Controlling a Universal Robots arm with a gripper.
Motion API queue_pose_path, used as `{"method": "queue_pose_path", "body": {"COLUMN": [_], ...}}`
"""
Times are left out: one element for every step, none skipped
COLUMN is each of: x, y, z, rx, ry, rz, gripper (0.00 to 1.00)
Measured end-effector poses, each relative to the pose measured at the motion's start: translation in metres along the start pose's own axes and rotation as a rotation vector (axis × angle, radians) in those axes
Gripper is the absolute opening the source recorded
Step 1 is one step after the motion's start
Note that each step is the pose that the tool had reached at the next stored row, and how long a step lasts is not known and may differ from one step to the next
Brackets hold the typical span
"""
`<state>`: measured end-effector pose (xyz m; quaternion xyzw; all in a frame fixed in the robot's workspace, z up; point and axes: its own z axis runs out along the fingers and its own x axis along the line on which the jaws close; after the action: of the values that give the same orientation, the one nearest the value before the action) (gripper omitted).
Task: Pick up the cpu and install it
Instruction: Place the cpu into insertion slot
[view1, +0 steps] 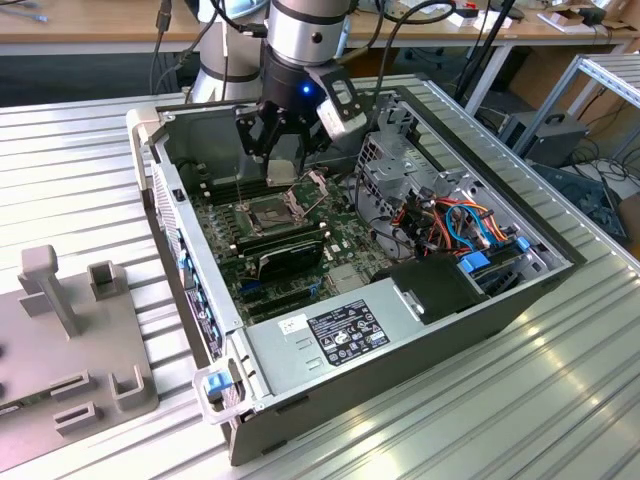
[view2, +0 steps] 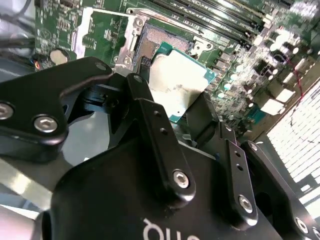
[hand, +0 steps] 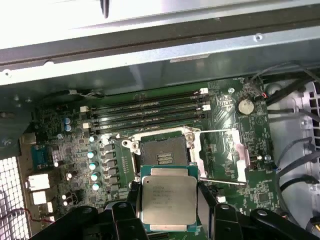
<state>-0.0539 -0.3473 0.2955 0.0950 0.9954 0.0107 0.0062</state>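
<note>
Ribbed aluminium tabletop (view1: 560, 400), open grey computer case (view1: 450, 340) lying on it. My worry: if the small silver-topped square cpu (hand: 168, 202) lands tilted or rotated, it could bend the pins in the dark open socket (hand: 163, 152). Black fingers (view2: 150, 117) of the gripper (view1: 283, 150) pinch the cpu by opposite edges, so it sits between them, above the green motherboard (hand: 235, 130), near the socket, not seated.

No print is legible anywhere except the large, partly cut-off white letters on the gripper. Black sticker (view1: 348, 333) and small white label (view1: 292, 324) sit on the grey power-supply cover (view1: 300, 360) at the near end of the scene; both carry fine print and marks too small to read. The cpu (hand: 168, 202) top shows faint engraved lines in the first wrist view, unreadable.
</note>
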Motion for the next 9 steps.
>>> {"method": "queue_pose_path", "body": {"x": [0.0,0.0,0.0,0.0,0.0,0.0,0.0,0.0,0.0], "y": [0.0,0.0,0.0,0.0,0.0,0.0,0.0,0.0,0.0], "z": [0.0003,0.0005,0.0008,0.0012,0.0014,0.0017,0.0019,0.0021,0.0024], "rx": [0.0002,0.0004,0.0009,0.0011,0.0012,0.0014,0.0017,0.0018,0.002], "ry": [-0.0005,-0.001,-0.0017,-0.0024,-0.0028,-0.0032,-0.0036,-0.0039,-0.0044], "rz": [0.023,0.044,0.078,0.107,0.125,0.142,0.16,0.178,0.195], "gripper": [0.54,0.54,0.54,0.54,0.54,0.54,0.54,0.54,0.54]}}
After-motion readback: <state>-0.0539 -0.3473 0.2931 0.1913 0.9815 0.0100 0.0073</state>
